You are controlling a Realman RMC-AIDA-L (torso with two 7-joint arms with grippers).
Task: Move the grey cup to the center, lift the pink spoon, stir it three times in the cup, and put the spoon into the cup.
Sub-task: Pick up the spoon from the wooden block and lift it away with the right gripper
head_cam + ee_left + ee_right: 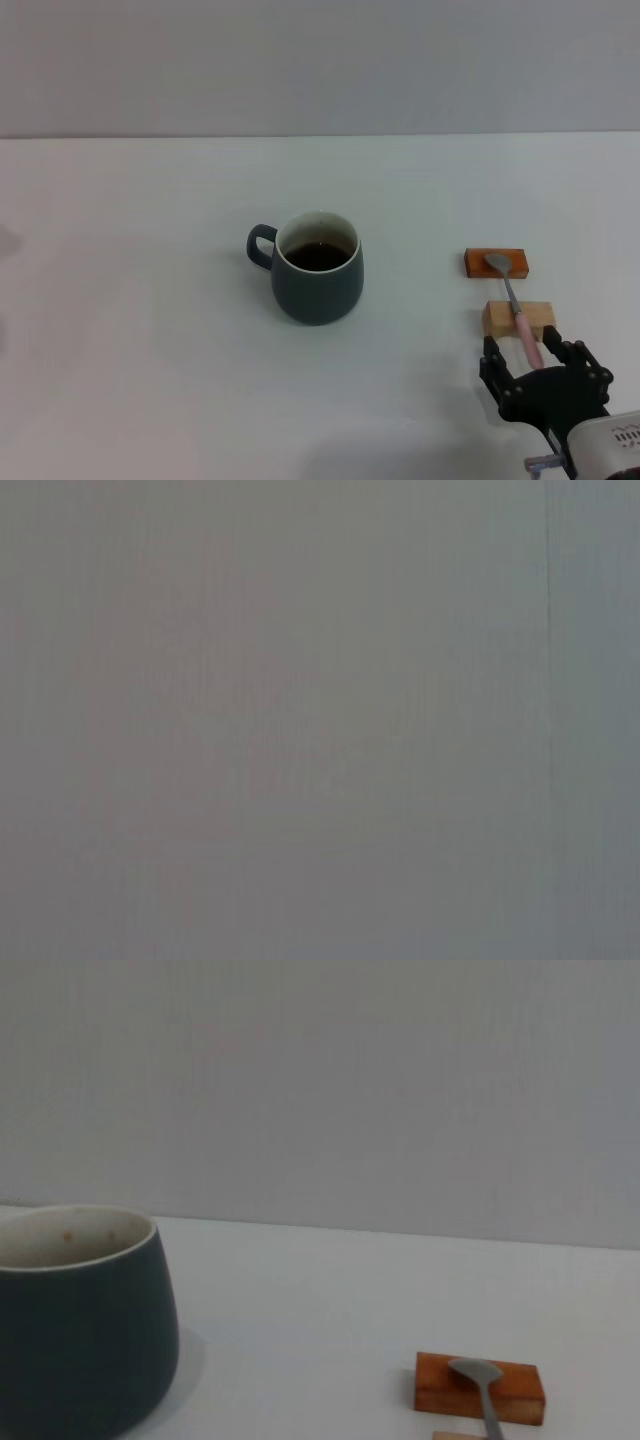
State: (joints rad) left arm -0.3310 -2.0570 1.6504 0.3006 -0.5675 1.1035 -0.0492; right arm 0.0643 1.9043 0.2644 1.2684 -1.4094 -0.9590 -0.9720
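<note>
A grey cup (318, 268) with dark liquid inside stands upright near the middle of a white table (130, 360), its small loop handle turned toward the robot's left. Well to its right, the pink spoon (514, 300) lies bridged across two small blocks: its silver bowl rests on an orange-brown block (478, 263) farther from the robot, and its pale pink handle crosses a pale wooden block (497, 318) nearer the robot. Just beyond the handle's near end, the right gripper (532, 353) reaches in low from the robot's right side, black fingers (491, 358) spread apart on either side of the handle's tip, not closed on it. The right wrist camera looks low across the table past the cup's rounded side to the spoon bowl on the orange-brown block. A plain grey wall (320, 60) backs the table. The left gripper is out of sight; its wrist camera shows only featureless grey
</note>
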